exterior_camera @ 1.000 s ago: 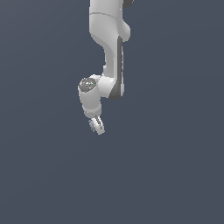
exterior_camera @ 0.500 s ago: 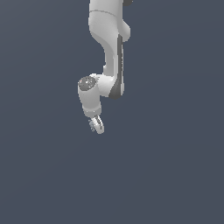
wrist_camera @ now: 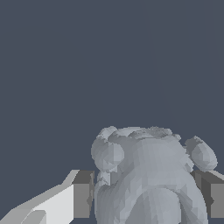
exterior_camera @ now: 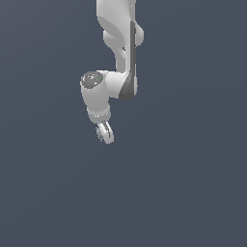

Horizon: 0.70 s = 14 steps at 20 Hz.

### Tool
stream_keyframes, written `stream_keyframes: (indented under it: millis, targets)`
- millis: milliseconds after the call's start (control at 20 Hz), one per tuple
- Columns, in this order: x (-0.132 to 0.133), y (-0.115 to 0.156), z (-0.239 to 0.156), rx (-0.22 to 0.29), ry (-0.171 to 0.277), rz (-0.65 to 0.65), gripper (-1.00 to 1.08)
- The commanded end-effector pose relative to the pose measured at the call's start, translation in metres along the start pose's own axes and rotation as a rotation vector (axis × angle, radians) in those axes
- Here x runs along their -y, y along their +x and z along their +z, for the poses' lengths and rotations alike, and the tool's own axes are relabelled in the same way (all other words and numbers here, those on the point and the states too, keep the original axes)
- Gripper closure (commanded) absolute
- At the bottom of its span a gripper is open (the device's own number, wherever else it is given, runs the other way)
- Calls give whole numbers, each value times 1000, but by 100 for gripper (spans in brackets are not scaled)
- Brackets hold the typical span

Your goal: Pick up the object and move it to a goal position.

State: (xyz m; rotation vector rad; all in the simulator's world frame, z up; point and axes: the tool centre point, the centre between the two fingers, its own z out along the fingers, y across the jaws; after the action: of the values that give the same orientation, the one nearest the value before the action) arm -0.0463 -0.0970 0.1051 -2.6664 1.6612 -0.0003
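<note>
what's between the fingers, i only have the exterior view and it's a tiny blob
Observer: The wrist view shows the object, a bumpy grey-blue lump, filling the gap between the gripper's two dark pads.
Operator: are both pads on it
Observer: In the wrist view each pad sits right against a side of the lump, with no gap visible.
Operator: anything under it
Observer: The wrist view shows only plain dark background beyond the lump; no surface or marker is visible there.
</note>
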Motion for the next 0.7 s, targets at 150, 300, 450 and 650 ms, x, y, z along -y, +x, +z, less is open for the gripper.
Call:
stream_keyframes:
  millis: [150,300,450,650]
  targets:
    - [8,5,-53,-1,0,1,108]
    - [13,9,-85,-2,-1,2,108]
    - [18,12,-116,-3,-2,2,108]
    - [25,16,-158,-3,-2,2,108]
